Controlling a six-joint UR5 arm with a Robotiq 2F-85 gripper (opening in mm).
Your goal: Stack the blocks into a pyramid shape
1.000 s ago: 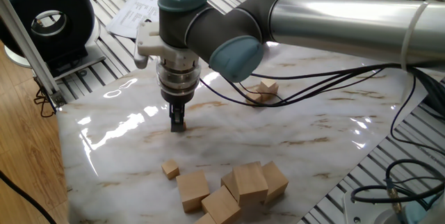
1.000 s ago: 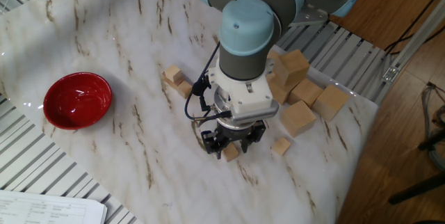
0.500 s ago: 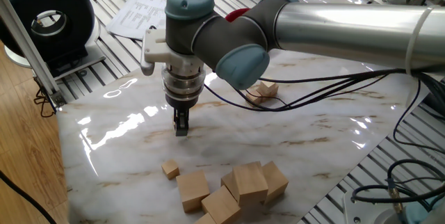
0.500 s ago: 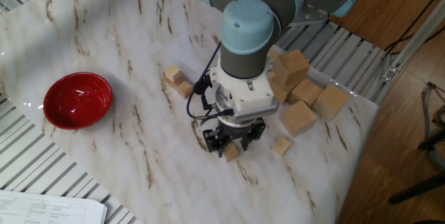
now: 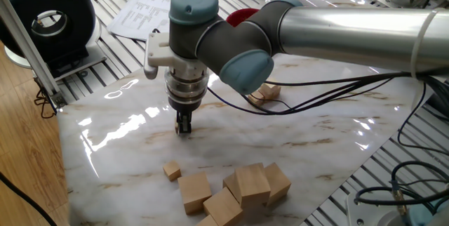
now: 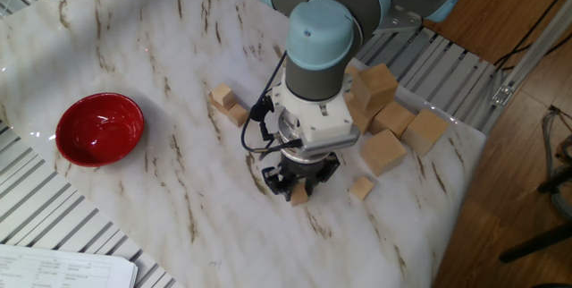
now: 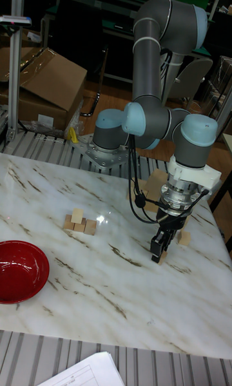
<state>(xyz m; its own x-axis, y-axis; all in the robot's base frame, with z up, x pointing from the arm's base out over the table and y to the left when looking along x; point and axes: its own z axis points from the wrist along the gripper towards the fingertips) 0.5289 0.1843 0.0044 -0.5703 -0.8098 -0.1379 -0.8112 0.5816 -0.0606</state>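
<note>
small plain tan wooden cube (image 6: 298, 196) sits pinched between the closed black two-finger gripper (image 6: 295, 190); all the fixed views show a cube stack (image 7: 79, 222).

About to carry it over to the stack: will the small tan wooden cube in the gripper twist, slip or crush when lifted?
The small tan wooden cube looks rigid, so crushing seems unlikely. Its flat faces probably suit the gripper and resist twisting. Being small, it is likely light, but an off-centre grip might let it slip.

Tan blocks (image 6: 230, 106), red bowl (image 6: 99, 128) — white marble table (image 6: 134, 46), brown-veined
</note>
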